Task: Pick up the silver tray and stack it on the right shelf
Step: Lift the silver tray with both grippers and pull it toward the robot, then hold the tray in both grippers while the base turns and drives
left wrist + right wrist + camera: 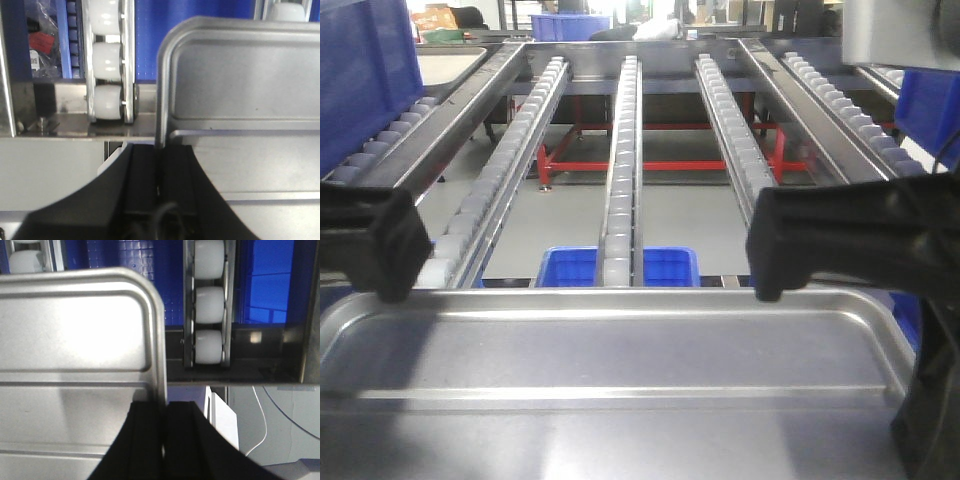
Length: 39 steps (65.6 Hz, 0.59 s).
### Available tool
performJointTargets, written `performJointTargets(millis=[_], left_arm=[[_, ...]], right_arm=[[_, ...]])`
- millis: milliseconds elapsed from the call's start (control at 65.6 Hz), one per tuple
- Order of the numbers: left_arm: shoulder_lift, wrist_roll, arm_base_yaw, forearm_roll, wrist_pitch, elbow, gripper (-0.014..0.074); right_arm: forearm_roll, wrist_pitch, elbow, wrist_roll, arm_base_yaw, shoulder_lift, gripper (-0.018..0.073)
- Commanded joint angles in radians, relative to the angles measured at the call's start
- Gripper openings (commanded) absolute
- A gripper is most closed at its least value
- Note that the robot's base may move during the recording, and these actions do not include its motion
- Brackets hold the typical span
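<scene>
**Item: silver tray** point(620, 350). Shiny rectangular metal tray with rounded corners, a low raised rim and a long ridge across its flat base. I see it lying level across the bottom of the front view, carried between both arms at the near end of the right shelf point(790, 100). In the wrist views its far corners reach past the shelf's steel front lip point(75, 127), next to the nearest white rollers point(107, 102). I cannot tell whether the tray touches the rollers.

**Item: left end effector** point(390, 270). Black, on the tray's left rim near the far corner. In the left wrist view its two fingers point(142, 175) are closed tight on the rim edge, one on each side.

**Item: right end effector** point(775, 265). Black, on the tray's right rim in the mirrored spot. It is clamped the same way, with the rim pinched between its fingers point(182, 430).

**Arm pose.** Both arms come down from above, roughly level with each other, and point nearly straight down.

**Surroundings.** Three roller tracks point(620, 150) run away between sloping side rails. A blue bin point(570, 268) sits below them, with a red frame point(670, 165) further back.
</scene>
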Motion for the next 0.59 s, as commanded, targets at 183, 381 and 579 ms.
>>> performJointTargets(millis=[183, 381, 579], left_arm=[[-0.024, -0.002, -0.004, 0.021, 0.019, -0.027, -0.0092], [-0.024, -0.002, -0.004, 0.021, 0.019, -0.027, -0.0092], [-0.024, -0.002, -0.004, 0.021, 0.019, -0.027, -0.0092]], right_arm=[[-0.045, 0.006, -0.023, -0.004, -0.001, -0.024, 0.0058], [-0.045, 0.006, -0.023, -0.004, -0.001, -0.024, 0.0058], [-0.045, 0.006, -0.023, -0.004, -0.001, -0.024, 0.0058]])
